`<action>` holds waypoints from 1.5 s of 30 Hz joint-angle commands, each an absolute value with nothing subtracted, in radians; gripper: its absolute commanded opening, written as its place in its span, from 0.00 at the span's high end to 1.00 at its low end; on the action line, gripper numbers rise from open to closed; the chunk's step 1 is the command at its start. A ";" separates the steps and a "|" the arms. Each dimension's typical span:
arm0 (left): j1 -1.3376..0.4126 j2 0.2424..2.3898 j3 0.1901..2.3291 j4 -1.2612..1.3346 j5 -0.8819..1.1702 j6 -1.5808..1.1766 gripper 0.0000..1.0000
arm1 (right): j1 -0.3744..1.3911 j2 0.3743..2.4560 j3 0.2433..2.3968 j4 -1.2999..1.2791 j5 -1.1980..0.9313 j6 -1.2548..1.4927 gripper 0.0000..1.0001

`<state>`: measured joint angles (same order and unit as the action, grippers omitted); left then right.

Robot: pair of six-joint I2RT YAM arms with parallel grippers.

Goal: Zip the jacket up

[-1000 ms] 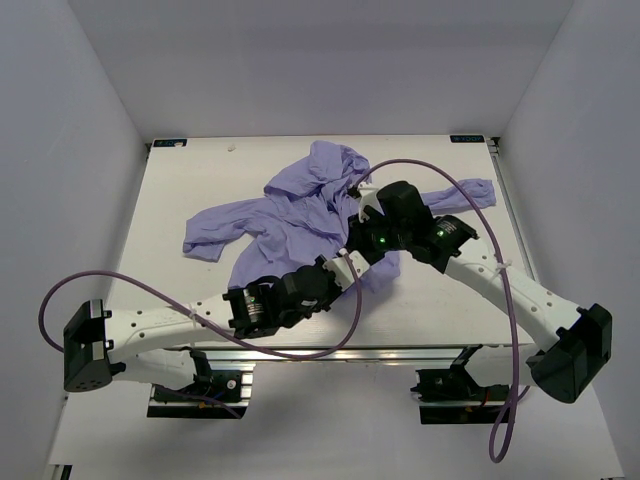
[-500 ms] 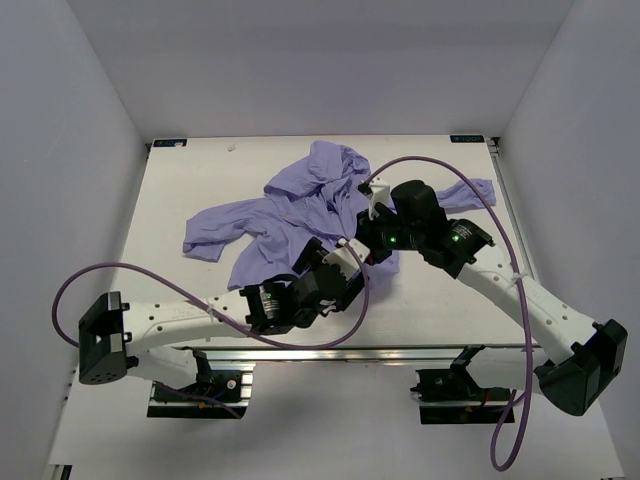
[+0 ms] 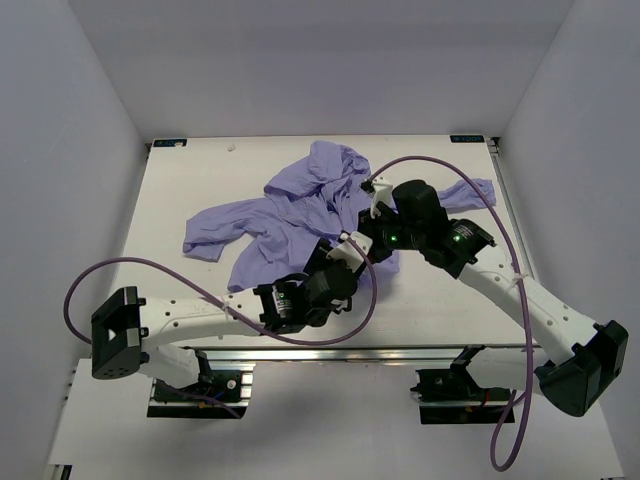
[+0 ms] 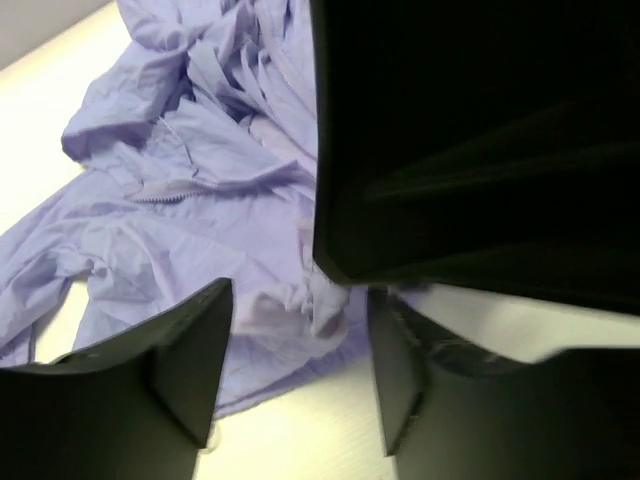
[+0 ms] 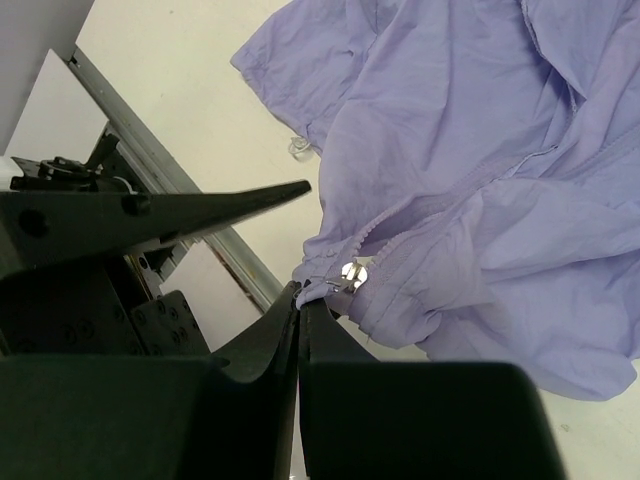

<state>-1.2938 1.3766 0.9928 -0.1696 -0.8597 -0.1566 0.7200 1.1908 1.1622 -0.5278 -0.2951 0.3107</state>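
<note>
The lavender jacket [image 3: 290,205] lies crumpled across the middle and back of the table, hood at the back, sleeves out to both sides. My right gripper [image 5: 300,293] is shut on the bottom end of the jacket's [image 5: 480,170] front edge, right beside the silver zipper slider [image 5: 350,272], and holds that end high off the table. My left gripper [image 4: 295,385] is open, fingers apart over the jacket's [image 4: 180,200] lower part, with the jacket's held-up end between them. In the top view, the left gripper [image 3: 350,250] sits close below the right gripper [image 3: 374,238].
The right arm's black body [image 4: 470,140] fills the upper right of the left wrist view, very near the left fingers. A left finger [image 5: 200,212] juts into the right wrist view. The table's front rail [image 5: 170,170] runs below. Purple cables loop over both arms.
The left arm has reached forward and right to the jacket's lower hem, and its gripper has gone from shut to open. The right gripper kept its hold and shifted slightly right.
</note>
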 commanded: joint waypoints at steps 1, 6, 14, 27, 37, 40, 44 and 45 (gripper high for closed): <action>-1.298 1.335 1.000 -0.068 -0.887 -0.132 0.38 | 0.721 1.187 1.147 -0.499 -0.321 0.330 1.00; -1.304 1.309 0.945 0.029 -0.839 -0.078 0.47 | 0.719 1.204 1.140 -0.491 -0.336 0.341 1.00; -1.305 1.302 0.910 0.087 -0.813 -0.015 0.91 | 0.719 1.203 1.141 -0.474 -0.347 0.357 1.00; -1.305 1.141 0.762 0.203 -0.609 0.060 1.00 | 0.658 1.249 1.163 -0.474 -0.325 0.345 1.00; -1.304 1.114 0.778 0.060 -0.505 0.069 1.00 | 0.565 1.388 1.218 -0.466 -0.375 0.215 1.00; -1.305 1.109 0.782 0.041 -0.456 0.057 1.00 | 0.526 1.484 1.275 -0.442 -0.261 0.189 1.00; -1.305 1.115 0.776 0.005 -0.385 -0.040 1.00 | 0.443 1.664 1.421 -0.292 -0.302 0.169 1.00; -1.307 1.115 0.761 0.005 -0.355 -0.055 1.00 | 0.428 1.708 1.468 -0.263 -0.308 0.166 1.00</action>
<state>-1.2999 1.1515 0.7639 0.0364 -0.4694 0.0208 0.4973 1.6176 1.3338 -0.4366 -0.3531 0.2226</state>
